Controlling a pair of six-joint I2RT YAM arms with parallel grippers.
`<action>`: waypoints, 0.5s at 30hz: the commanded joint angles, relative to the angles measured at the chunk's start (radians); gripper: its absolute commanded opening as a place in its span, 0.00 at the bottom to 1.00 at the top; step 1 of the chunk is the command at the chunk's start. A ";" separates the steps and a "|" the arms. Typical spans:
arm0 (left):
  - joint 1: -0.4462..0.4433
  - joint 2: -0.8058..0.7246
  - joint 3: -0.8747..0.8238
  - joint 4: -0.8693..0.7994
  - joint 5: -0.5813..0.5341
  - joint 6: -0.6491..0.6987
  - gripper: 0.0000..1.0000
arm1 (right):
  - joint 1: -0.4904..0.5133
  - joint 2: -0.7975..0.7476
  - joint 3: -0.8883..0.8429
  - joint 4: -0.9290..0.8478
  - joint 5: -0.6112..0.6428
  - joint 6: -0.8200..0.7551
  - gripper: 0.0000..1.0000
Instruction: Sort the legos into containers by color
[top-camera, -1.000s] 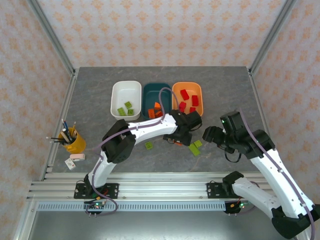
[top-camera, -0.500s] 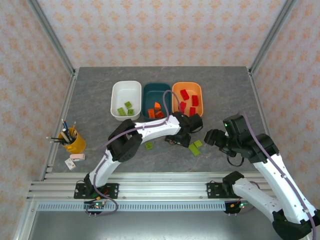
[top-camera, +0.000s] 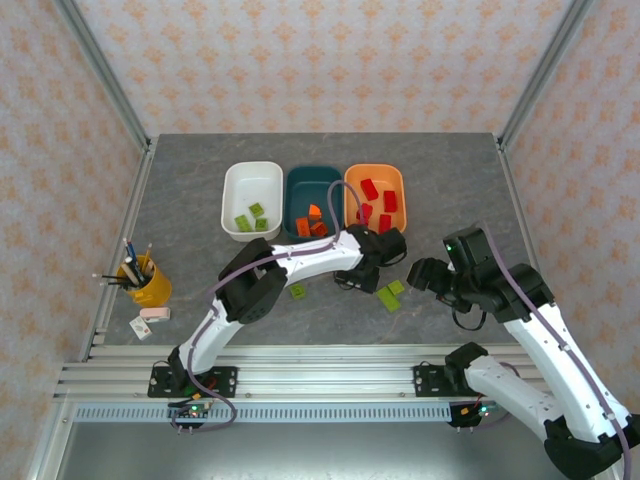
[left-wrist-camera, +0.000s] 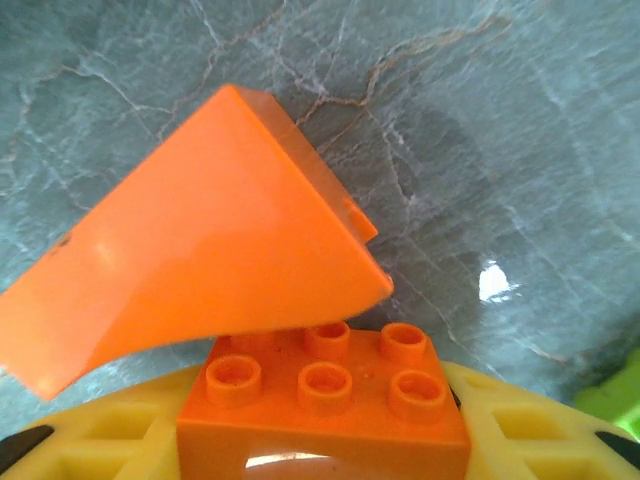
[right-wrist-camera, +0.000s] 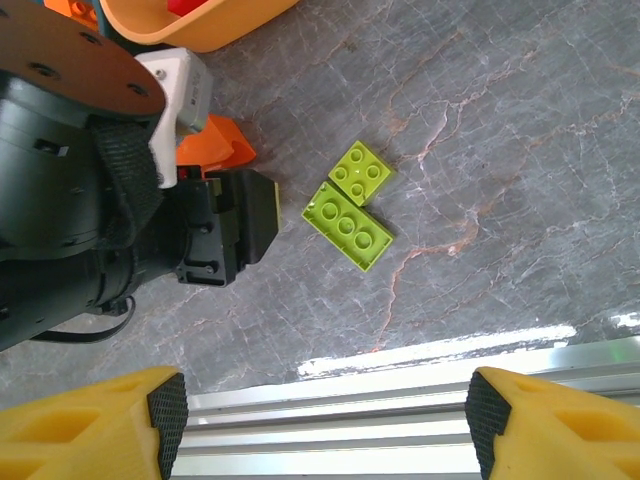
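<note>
Green bricks (top-camera: 250, 217) in white tub (top-camera: 252, 167), orange bricks (top-camera: 312, 223) in teal tub (top-camera: 314, 169), red bricks (top-camera: 380, 203) in orange tub (top-camera: 375, 168): most sorted, by estimate. Loose on table (top-camera: 190, 200): lone green brick (top-camera: 297, 291), green pair (right-wrist-camera: 350, 205). Clamped in left gripper (left-wrist-camera: 320, 445): orange brick (left-wrist-camera: 322, 395), down near table. Right gripper (right-wrist-camera: 325, 420) agape, empty, above green pair.

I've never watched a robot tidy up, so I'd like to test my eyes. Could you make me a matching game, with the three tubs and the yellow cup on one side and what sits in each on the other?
Column one:
1. white tub
2. teal tub
3. orange tub
4. yellow cup

Column two:
a. red bricks
b. pens
c. green bricks
d. orange bricks

Right pairs: 1-c, 2-d, 3-a, 4-b.
</note>
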 joint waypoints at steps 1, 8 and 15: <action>0.017 -0.157 0.030 -0.059 -0.026 -0.031 0.46 | 0.005 -0.004 0.032 0.050 -0.016 -0.046 0.75; 0.174 -0.255 0.066 -0.082 0.017 -0.027 0.46 | 0.005 0.034 0.060 0.259 -0.110 -0.073 0.79; 0.356 -0.128 0.243 -0.062 0.102 0.028 0.46 | 0.005 0.165 0.102 0.348 -0.136 -0.073 0.79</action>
